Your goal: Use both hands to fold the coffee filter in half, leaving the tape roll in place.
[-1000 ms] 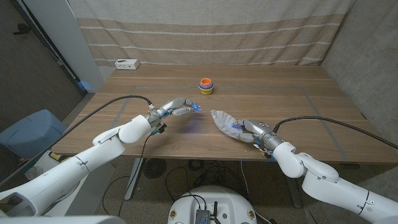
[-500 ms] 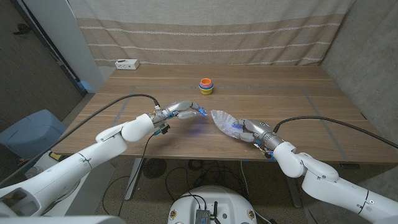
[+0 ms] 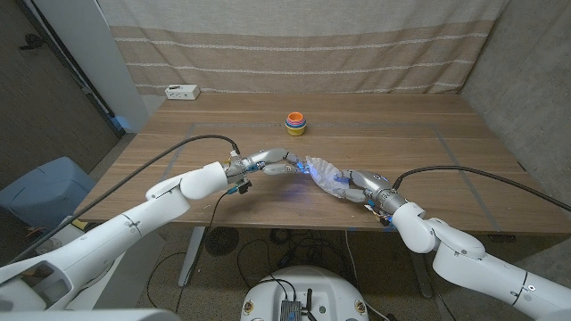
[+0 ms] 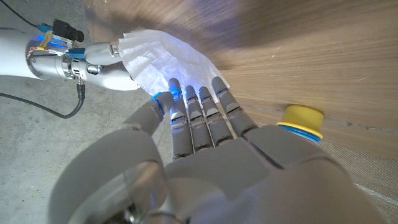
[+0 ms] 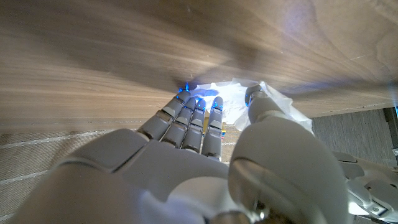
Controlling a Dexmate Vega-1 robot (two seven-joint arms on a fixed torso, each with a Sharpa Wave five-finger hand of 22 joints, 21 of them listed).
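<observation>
Wooden table spans the head view, striped curtain behind it, white power strip at the far left corner near the curtain. Blue bin on the floor beside the table's left side.

Left arm reaches in from the left, right arm from the right; both meet near the table's front middle.

Left hand has fingers straight and close together, fingertips at the near edge of the coffee filter; blue glow at the tips. It holds nothing; touching or just short of the filter, cannot tell which.

Right hand grips the filter's other side: in the left wrist view its fingers are under the paper edge, and in the right wrist view the thumb lies against the crumpled paper.

Coffee filter is white, crinkled, partly lifted, lying between the two hands, front middle of the table.

Tape roll, yellow with orange and blue bands, sits farther back at the table's middle, well apart from both hands.
</observation>
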